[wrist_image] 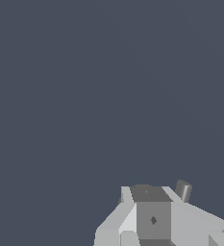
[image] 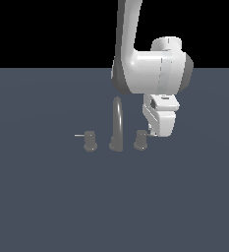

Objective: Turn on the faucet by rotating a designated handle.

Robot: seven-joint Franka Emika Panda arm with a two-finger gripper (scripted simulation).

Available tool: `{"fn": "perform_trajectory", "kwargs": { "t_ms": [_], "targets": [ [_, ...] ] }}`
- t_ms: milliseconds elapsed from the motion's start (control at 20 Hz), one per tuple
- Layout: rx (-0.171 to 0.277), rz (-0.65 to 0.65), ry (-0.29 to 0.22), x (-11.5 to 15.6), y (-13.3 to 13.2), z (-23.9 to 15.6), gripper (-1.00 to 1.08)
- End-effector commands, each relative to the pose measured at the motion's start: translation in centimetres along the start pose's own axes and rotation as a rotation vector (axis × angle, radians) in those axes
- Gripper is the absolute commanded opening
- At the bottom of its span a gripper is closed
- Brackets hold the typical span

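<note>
Gripper [image: 154, 133] hanging low off the big white arm [image: 150, 69], right at the handle [image: 141, 140], at 3 o'clock of the faucet [image: 117, 123]; fingers hidden behind the hand body, so opening impossible to tell, grip on anything likewise. Looks like the contact step, closing in on the lever rod, itself still showing between the right knob and the hand. Next: catch that rod and sweep it round the knob, steering clear of the arched spout.

White arm, tool [image: 153, 132] downward
</note>
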State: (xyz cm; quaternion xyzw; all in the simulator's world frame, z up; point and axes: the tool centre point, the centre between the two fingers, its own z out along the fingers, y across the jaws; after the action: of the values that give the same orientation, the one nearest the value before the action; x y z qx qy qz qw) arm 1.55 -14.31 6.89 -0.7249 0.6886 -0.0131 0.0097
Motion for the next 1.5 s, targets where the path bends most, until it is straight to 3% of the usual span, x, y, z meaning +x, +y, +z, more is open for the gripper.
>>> {"fn": "perform_trajectory", "kwargs": {
  "t_ms": [0,300,350,400,950,1000,1050,1450],
  "targets": [
    [-0.024,0.004,-0.006,-0.2,1.8,0.3,-1.00],
    [-0.032,0.009,-0.005,-0.3,4.1,0.4,-1.00],
    [-0.032,0.009,-0.005,-0.3,4.1,0.4,-1.00],
    [-0.004,0.014,0.004,0.4,2.7,0.0,-1.00],
    [-0.032,0.010,-0.005,-3.7,5.9,0.4,-1.00],
    [-0.032,0.010,-0.005,-3.7,5.9,0.4,-1.00],
    [-0.014,0.036,0.007,-1.6,5.3,-0.1,-1.00],
    [-0.032,0.010,-0.005,-7.3,4.7,0.4,-1.00]
  ]
}}
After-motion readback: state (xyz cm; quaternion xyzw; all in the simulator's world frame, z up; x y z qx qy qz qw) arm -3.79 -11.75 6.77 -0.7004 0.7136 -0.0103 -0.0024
